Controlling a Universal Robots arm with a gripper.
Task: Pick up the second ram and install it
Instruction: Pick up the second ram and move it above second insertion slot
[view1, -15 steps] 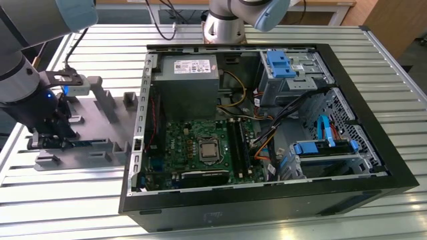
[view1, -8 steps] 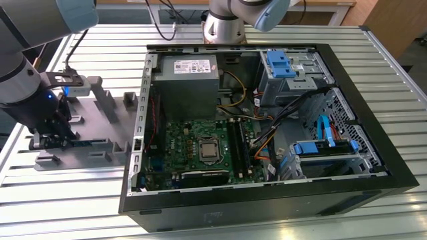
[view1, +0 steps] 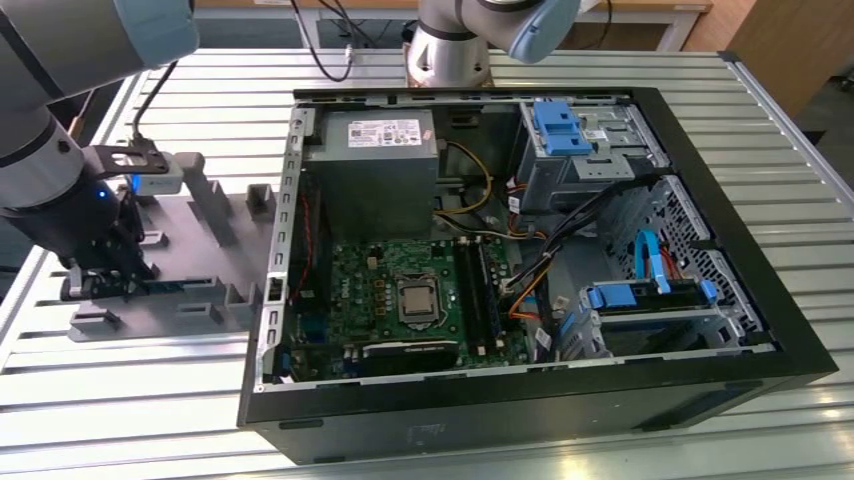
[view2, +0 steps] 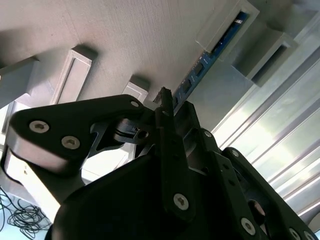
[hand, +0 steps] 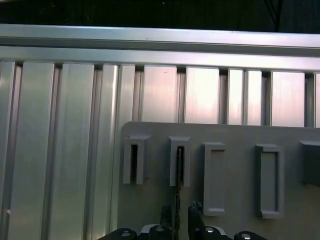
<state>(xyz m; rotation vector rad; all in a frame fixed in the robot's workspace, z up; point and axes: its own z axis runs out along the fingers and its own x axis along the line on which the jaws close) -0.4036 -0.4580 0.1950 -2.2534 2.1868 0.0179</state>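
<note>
My gripper (view1: 114, 278) is down over the grey holder tray (view1: 214, 235) at the exterior view's left. The second ram (view2: 212, 52), a thin blue-green strip with dark chips, stands on edge in the tray's upright slotted blocks. In the first wrist view it shows as a narrow edge (hand: 178, 167) running out of one block (hand: 180, 160) into my gripper (hand: 178, 219). The fingers (view2: 164, 107) stand a little apart on either side of the strip, not shut on it, with the gripper (view2: 172, 102) at the strip's near end. The strip still rests in the tray.
An open computer case (view1: 747, 330) lies to the exterior view's right of the tray, with a green motherboard (view1: 360, 290), black slot rails (view1: 474, 290), a power supply (view1: 374, 150) and cables. The ribbed metal table (view1: 134, 400) runs all around. Other upright blocks (hand: 267, 180) stand on the tray.
</note>
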